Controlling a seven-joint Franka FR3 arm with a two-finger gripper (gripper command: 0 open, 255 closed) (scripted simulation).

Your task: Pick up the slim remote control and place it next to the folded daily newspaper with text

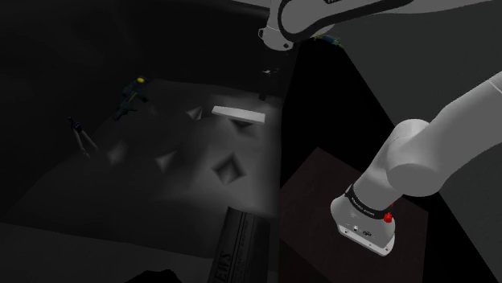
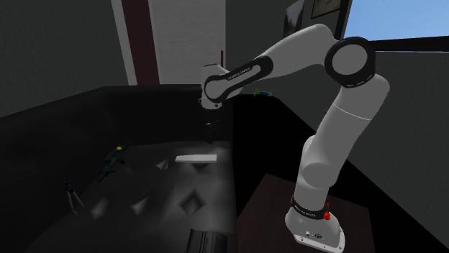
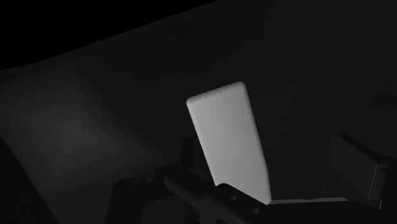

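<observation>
The slim remote, drawn as a plain white flat slab [image 1: 239, 113] [image 2: 195, 157], lies on the dark tufted sofa seat [image 1: 185, 173] near its back. My black gripper [image 1: 269, 80] [image 2: 210, 128] hangs just above the slab's end nearest the arm. In the wrist view the slab [image 3: 226, 137] lies straight ahead of the gripper [image 3: 254, 184], whose fingers stand apart without touching it, one finger [image 3: 356, 170] off to its side. The folded newspaper with text [image 1: 237, 245] [image 2: 205, 241] lies at the seat's front edge.
A green and yellow toy-like object [image 1: 133, 95] [image 2: 111, 162] and a thin dark pointed object [image 1: 80, 137] [image 2: 72, 195] lie at the far side of the seat. A small object [image 2: 262, 93] rests on the ledge behind the arm. The dark stand [image 1: 318, 193] adjoins the sofa.
</observation>
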